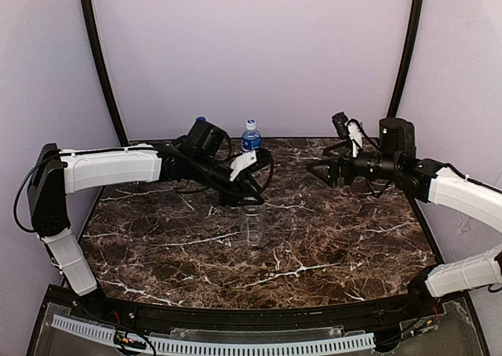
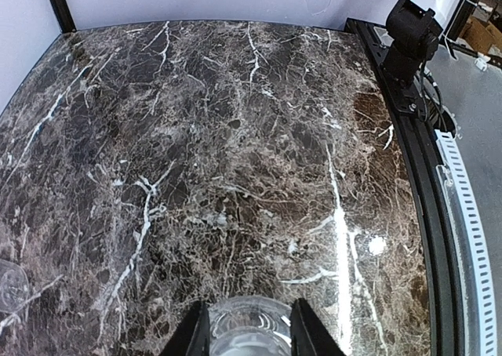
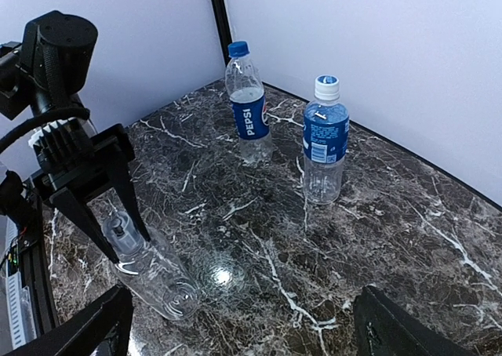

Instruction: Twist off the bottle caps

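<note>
An unlabelled clear bottle [image 1: 252, 229] stands mid-table. My left gripper [image 1: 248, 199] is opening around its upper part. In the left wrist view its two fingers [image 2: 198, 334] are on both sides of the bottle's neck. In the right wrist view the fingers flank the neck [image 3: 119, 232], and I cannot make out a cap there. A blue-labelled bottle [image 3: 324, 148] with a white cap [image 3: 326, 82] and a Pepsi bottle [image 3: 249, 113] with a blue cap [image 3: 238, 49] stand upright at the back. My right gripper [image 1: 323, 172] is open and empty, right of the bottles.
Lilac walls close the back and sides. Black curved posts stand at both back corners. The black frame and a white perforated rail [image 2: 471, 238] run along the near edge. The Pepsi bottle [image 1: 201, 122] is partly hidden behind the left arm.
</note>
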